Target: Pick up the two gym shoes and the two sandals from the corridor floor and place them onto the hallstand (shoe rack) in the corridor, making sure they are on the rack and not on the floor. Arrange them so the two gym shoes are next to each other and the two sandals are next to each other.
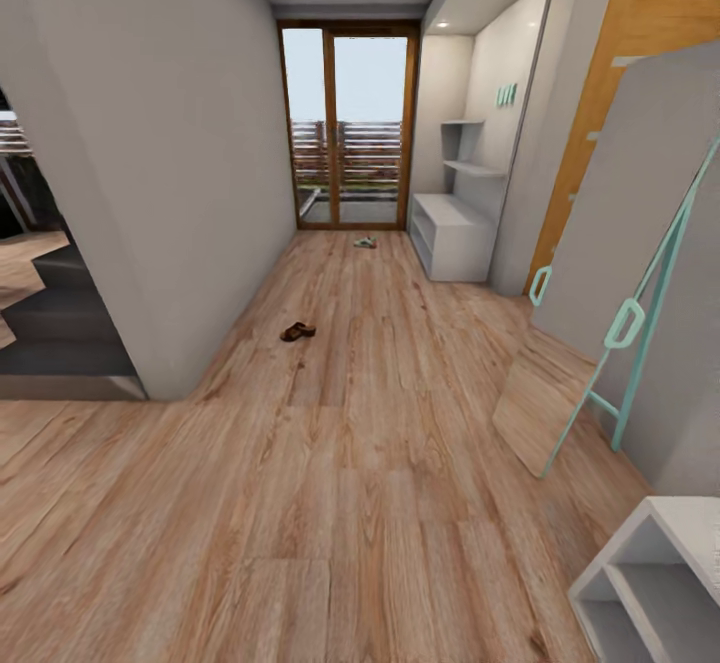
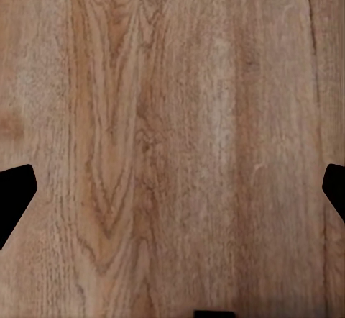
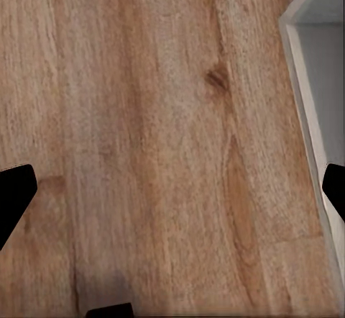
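Note:
Brown sandals (image 1: pixel 297 331) lie on the wood-plank corridor floor (image 1: pixel 360 463) at mid distance, near the left wall's corner; they are too small to tell apart. A small pale shape with a green tint, the gym shoes (image 1: pixel 365 242), rests on the floor far down the corridor by the glass door. The pale-grey hallstand (image 1: pixel 455 233) stands against the right wall at the far end, with stepped shelves above it. My left gripper (image 2: pixel 172 196) is open over bare planks. My right gripper (image 3: pixel 172 196) is also open, with nothing between its fingers.
A mirror on a teal frame (image 1: pixel 640 323) leans at the right. A low white shelf unit (image 1: pixel 640 583) stands at the near right, its edge (image 3: pixel 316 80) beside my right gripper. The left wall (image 1: pixel 150 193) ends at a corner with a dark opening beyond.

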You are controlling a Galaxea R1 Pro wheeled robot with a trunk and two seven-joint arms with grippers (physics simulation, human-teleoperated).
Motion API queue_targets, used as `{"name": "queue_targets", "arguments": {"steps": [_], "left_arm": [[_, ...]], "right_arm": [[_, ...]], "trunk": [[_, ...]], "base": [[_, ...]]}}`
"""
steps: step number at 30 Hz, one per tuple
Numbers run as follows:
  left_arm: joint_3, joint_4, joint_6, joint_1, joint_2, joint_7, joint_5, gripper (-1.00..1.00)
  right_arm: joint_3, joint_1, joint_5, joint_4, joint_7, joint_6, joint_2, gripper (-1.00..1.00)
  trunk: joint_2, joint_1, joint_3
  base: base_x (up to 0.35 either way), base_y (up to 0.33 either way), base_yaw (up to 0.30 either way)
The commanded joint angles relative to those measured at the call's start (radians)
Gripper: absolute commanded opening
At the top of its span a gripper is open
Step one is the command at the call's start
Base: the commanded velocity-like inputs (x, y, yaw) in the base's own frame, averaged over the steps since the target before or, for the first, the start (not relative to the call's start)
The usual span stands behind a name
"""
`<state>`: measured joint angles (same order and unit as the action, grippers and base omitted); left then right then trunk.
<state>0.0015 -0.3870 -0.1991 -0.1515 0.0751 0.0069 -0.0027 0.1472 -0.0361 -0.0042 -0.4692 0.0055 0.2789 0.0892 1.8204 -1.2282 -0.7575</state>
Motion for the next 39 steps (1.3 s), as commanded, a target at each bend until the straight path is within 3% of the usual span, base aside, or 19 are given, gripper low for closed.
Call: {"name": "queue_targets", "arguments": {"steps": [1,13,39], "left_arm": [[0.000,0.000,-0.003,0.000,0.000,0.001,0.000,1.00],[0.000,0.000,-0.003,0.000,0.000,0.001,0.000,1.00],[0.000,0.000,-0.003,0.000,0.000,0.001,0.000,1.00]], "right_arm": [[0.002,-0.001,0.000,0.001,0.001,0.003,0.000,1.00],[0.002,-0.001,0.000,0.000,0.000,0.003,0.000,1.00],[0.002,-0.001,0.001,0.000,-0.001,0.004,0.000,1.00]], "trunk": [[0.008,-0.004,-0.005],[0.092,-0.050,-0.060],[0.274,-0.149,-0.183]], "base": [[0.000,0.000,-0.174],[0.000,0.000,-0.134],[0.000,0.000,-0.005]]}}
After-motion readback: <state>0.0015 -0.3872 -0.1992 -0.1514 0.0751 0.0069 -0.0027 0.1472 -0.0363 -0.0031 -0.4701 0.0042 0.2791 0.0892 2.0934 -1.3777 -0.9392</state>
